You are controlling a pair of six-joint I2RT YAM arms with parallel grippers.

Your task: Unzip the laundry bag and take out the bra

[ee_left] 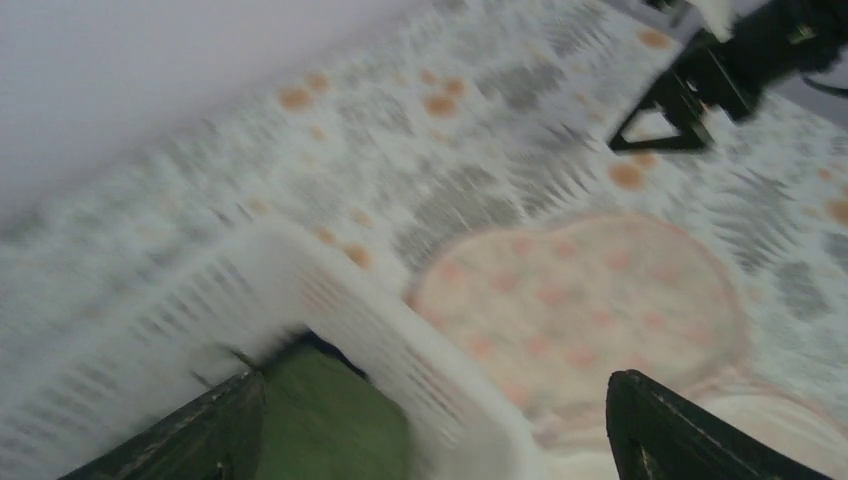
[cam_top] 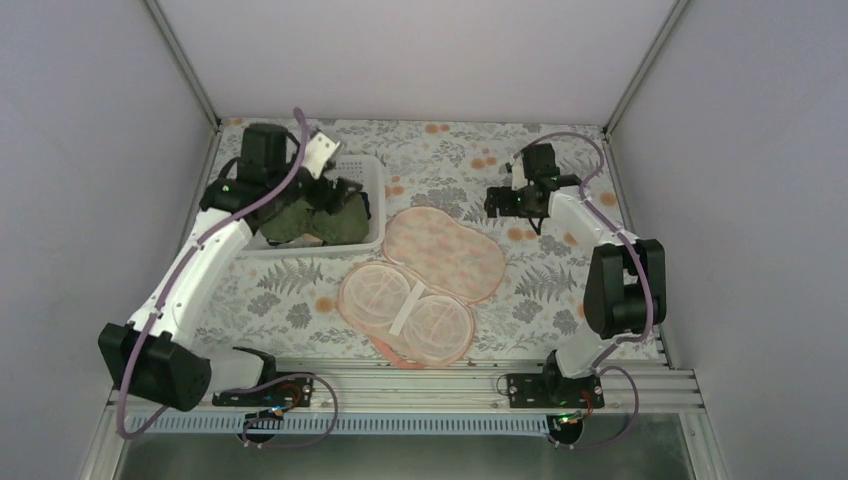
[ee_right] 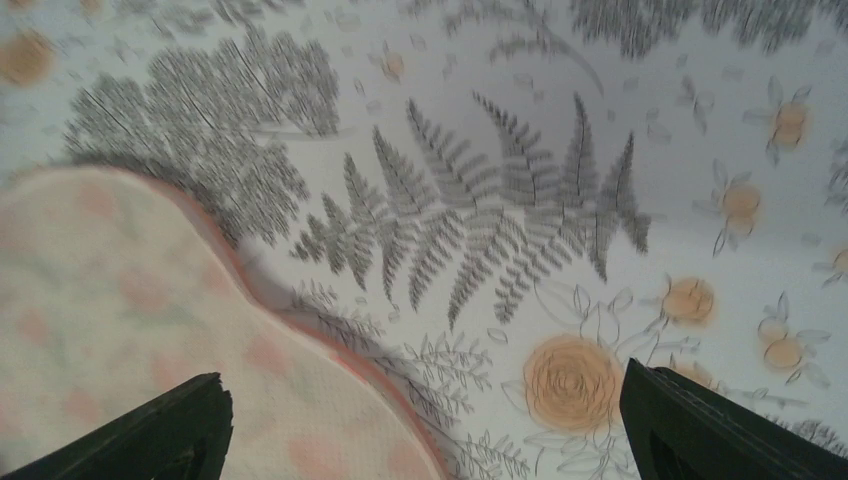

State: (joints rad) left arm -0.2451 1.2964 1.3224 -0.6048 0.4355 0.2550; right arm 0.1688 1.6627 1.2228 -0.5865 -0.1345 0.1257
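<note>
The left wrist view is all smeared. The white basket (ee_left: 400, 340), by the far left corner of the tabletop (ee_left: 470, 120), shows two fuzzy walls, and its slots run together. The green bra (ee_left: 335, 420) inside it is cut off by the bottom edge. The laundry bag (ee_left: 580, 300) is a soft pink blur that also runs off the bottom. Only the dark tips of the left pincer (ee_left: 432, 395) show; the rest is out of the picture. From the top, the left arm (cam_top: 200, 270) covers part of the bra, and its straps are too small to pick out. In the right wrist view the laundry bag runs off the left and bottom edges, and the right pincer (ee_right: 425, 400) shows just two finger ends.
</note>
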